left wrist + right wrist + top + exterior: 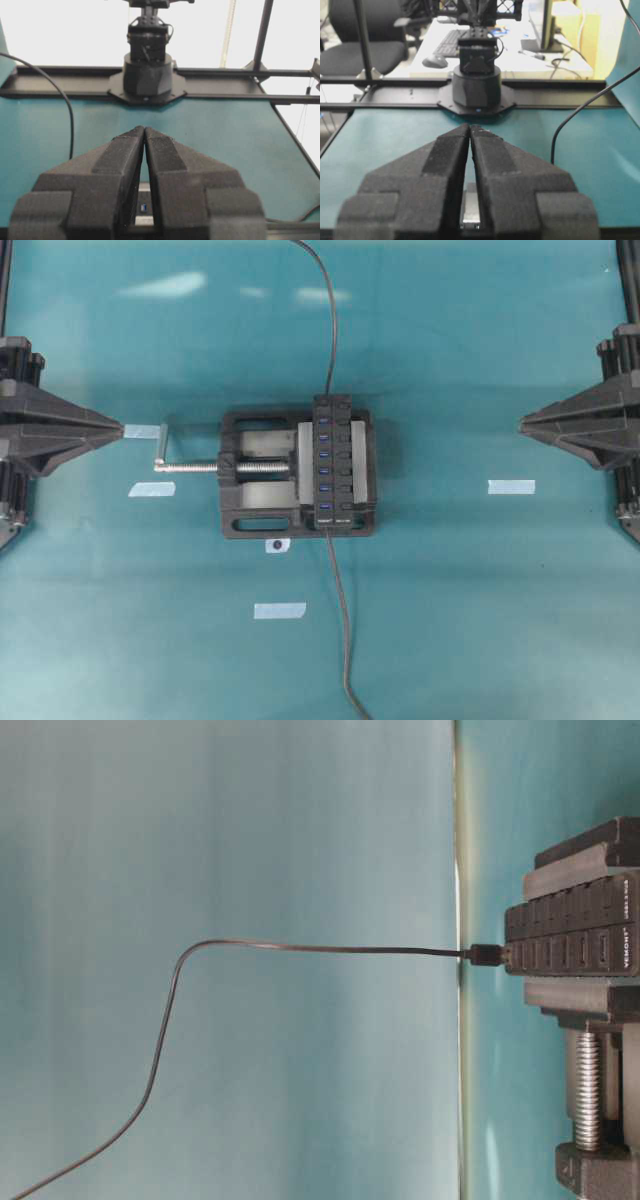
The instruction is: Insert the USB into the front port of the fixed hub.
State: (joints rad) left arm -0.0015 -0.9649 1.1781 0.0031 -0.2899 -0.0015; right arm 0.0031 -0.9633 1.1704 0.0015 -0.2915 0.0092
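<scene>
Both grippers, left point(120, 427) and right point(522, 422), sit closed and empty at the table's sides, well apart from the fixed hub point(334, 462). It runs front to back in the vise point(262, 473). At its front end sits the USB point(486, 954), plugged in lengthwise.

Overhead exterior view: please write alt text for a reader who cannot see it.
A long black fixed hub with a row of blue ports sits clamped in a black vise at the middle of a teal table, with thin black cables running from both of its ends. The left claw and right claw wait shut at opposite edges, holding nothing.
</scene>
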